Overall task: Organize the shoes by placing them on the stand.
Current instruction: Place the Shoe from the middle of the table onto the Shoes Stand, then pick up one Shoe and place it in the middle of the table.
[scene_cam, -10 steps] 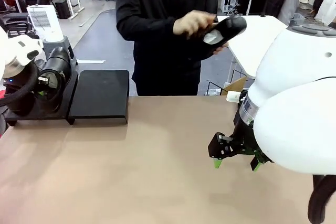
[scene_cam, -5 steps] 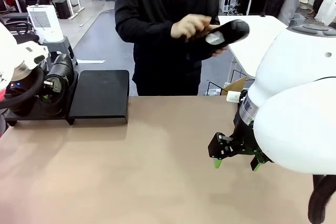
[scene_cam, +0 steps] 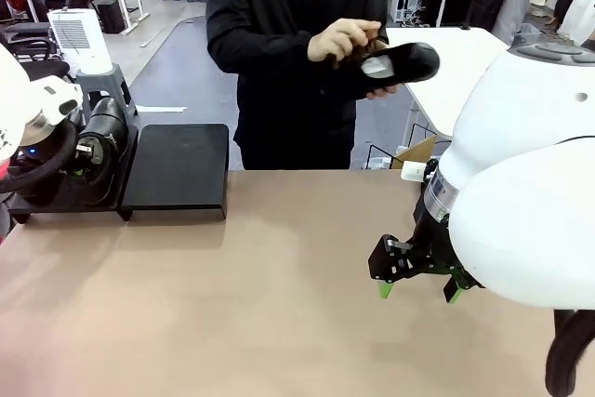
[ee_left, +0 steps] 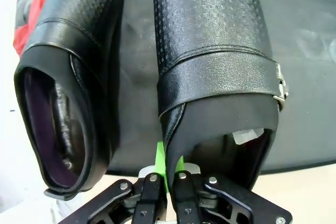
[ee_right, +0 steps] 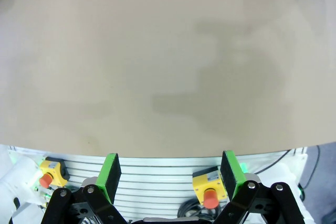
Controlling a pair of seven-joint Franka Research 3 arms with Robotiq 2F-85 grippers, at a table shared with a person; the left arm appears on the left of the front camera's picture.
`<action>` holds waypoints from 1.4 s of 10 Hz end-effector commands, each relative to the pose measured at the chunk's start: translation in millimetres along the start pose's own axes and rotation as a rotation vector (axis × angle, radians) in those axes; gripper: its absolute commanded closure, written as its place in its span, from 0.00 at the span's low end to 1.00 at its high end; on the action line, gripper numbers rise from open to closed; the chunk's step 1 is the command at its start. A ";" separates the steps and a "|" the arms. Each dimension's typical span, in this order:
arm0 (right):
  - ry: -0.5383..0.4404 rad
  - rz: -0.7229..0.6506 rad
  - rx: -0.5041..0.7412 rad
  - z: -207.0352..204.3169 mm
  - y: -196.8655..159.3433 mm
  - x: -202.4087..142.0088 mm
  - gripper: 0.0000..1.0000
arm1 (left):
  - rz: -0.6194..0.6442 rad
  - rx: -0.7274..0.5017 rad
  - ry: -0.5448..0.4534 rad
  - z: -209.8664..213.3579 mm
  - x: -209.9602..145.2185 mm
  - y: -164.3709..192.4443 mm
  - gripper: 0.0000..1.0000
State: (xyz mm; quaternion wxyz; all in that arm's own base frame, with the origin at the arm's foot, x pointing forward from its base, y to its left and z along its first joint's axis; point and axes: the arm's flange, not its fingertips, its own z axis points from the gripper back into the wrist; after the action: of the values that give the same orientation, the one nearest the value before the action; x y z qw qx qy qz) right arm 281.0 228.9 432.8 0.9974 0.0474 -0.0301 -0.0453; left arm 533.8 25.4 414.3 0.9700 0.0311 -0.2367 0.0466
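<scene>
Shoes, black, glossy: three in view.
- Gripped shoe (ee_left: 215, 61): textured upper with a strap across it, standing on the stand (ee_left: 310, 77). Its heel rim is pinched between the pads of the left end effector (ee_left: 167, 165).
- Second shoe (ee_left: 68, 77): just beside the first on the same black surface, parallel to it, with its opening facing the wrist camera.
- Third shoe (scene_cam: 398, 64): off the worktop, held in the air beyond the far edge by the person (scene_cam: 279, 53). It is lying roughly level, with one hand (scene_cam: 346, 41) on top of it.

Stand (scene_cam: 177, 169): matte black, low, at the far left corner of the worktop (scene_cam: 232, 304). Its section nearer the middle is bare.

Right end effector (scene_cam: 416, 290): fingers spread wide and holding nothing, green pads pointing down well above the worktop, towards its right edge. The right wrist view gives the same spread (ee_right: 170, 170) over bare tan surface.
</scene>
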 end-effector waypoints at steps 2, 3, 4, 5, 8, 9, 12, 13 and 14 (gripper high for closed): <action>0.005 0.015 0.016 1.1 -1.8 1.2 0.00 | 0.009 0.060 -0.037 1.7 6.8 -3.9 0.71; 0.005 0.015 0.016 1.1 -1.8 1.2 0.00 | 0.013 0.082 -0.054 5.2 7.5 -4.8 0.52; 0.005 0.015 0.016 1.1 -1.8 1.2 0.00 | -0.003 0.099 -0.066 7.3 8.3 -4.9 0.39; 0.005 0.015 0.016 1.1 -1.8 1.2 0.00 | -0.010 0.124 -0.084 12.2 9.3 -3.9 0.39; 0.005 0.015 0.016 1.1 -1.8 1.2 0.00 | -0.029 0.147 -0.184 60.9 -0.3 -9.1 0.39; 0.005 0.015 0.016 1.1 -1.8 1.2 0.00 | -0.005 0.129 -0.179 81.5 -6.5 -8.7 0.39; 0.005 0.015 0.016 1.1 -1.8 1.2 0.00 | -0.011 0.027 -0.155 125.4 -29.1 -6.3 0.39; 0.005 0.015 0.016 1.1 -1.8 1.2 0.00 | -0.009 0.104 -0.199 102.2 -6.5 -10.3 0.39; 0.005 0.015 0.016 1.1 -1.8 1.2 0.00 | -0.009 0.104 -0.199 102.2 -6.5 -10.3 0.39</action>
State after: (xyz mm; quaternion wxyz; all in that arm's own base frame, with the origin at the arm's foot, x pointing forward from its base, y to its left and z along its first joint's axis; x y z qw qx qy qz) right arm 281.0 228.9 432.7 0.9974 0.0474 -0.0300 -0.0453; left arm 467.4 2.8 505.6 0.9417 0.0726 -0.3245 0.0514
